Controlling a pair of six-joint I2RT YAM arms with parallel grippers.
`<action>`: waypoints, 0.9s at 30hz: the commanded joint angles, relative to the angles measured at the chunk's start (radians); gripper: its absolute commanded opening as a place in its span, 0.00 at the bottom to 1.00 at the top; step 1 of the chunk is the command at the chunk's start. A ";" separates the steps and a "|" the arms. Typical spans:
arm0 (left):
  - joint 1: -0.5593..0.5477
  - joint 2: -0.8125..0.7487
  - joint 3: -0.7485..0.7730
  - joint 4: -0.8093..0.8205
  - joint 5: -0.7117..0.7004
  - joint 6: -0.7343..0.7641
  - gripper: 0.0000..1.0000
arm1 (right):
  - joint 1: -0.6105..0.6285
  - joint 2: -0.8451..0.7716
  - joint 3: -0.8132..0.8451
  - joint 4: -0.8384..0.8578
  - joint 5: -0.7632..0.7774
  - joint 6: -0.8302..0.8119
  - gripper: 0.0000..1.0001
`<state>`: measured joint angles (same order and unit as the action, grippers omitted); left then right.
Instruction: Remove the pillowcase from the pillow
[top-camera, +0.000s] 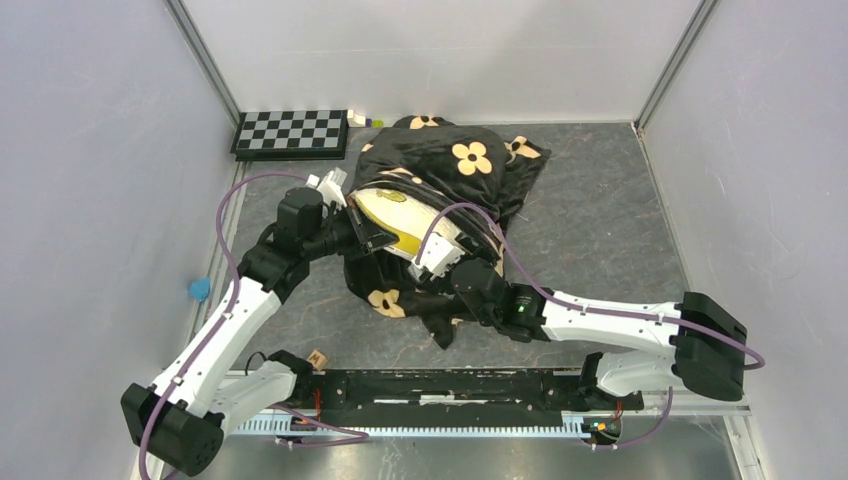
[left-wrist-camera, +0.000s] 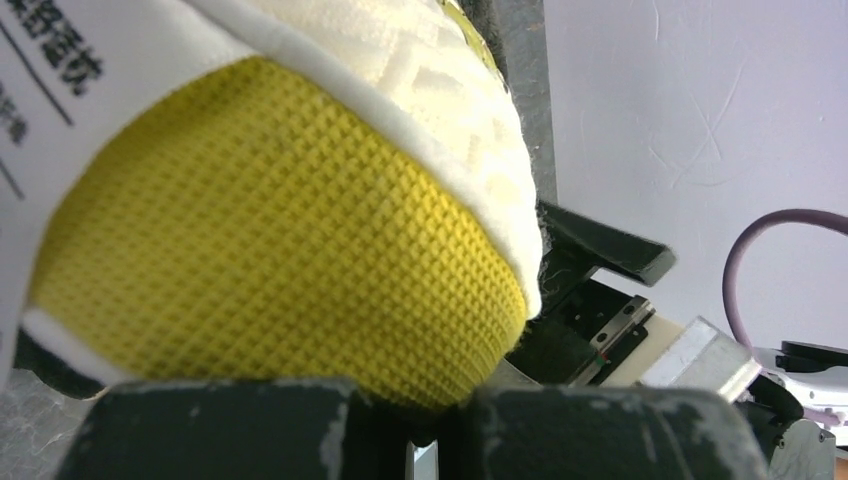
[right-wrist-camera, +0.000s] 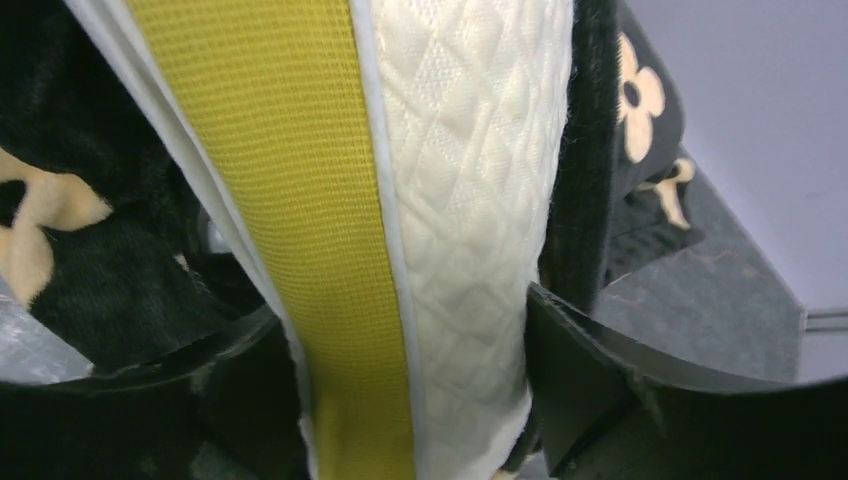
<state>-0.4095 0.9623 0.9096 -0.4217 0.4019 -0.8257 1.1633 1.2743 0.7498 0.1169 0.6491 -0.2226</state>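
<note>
The black pillowcase (top-camera: 455, 160) with tan flowers lies bunched in the middle of the table, its mouth pulled back. The pillow (top-camera: 395, 212) sticks out of it toward me, showing its cream quilted face and yellow band. My left gripper (top-camera: 372, 238) sits at the pillow's left end. In the left wrist view the yellow mesh (left-wrist-camera: 280, 230) bulges down into the narrow gap of the left gripper (left-wrist-camera: 432, 395), which is shut on it. My right gripper (top-camera: 440, 252) stands wide, one finger on each side of the pillow (right-wrist-camera: 450, 180), with pillowcase fabric (right-wrist-camera: 90, 260) beside it.
A black-and-white checkerboard (top-camera: 290, 132) lies at the back left by the wall. A small blue object (top-camera: 200, 289) sits at the left edge and a small wooden block (top-camera: 318, 358) near the arm bases. White walls enclose three sides.
</note>
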 joint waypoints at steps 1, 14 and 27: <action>-0.002 -0.017 0.025 0.058 -0.010 0.047 0.02 | -0.006 0.039 0.028 -0.114 0.057 0.022 0.58; -0.023 0.245 -0.061 0.407 0.010 -0.033 0.02 | 0.134 -0.109 -0.033 -0.015 -0.223 -0.058 0.00; -0.001 0.587 0.199 0.441 0.150 0.026 0.07 | 0.194 0.113 0.140 0.015 0.071 0.068 0.74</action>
<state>-0.4660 1.5406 1.0729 -0.0841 0.6079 -0.8318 1.3098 1.3842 0.7933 -0.0048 0.7292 -0.1982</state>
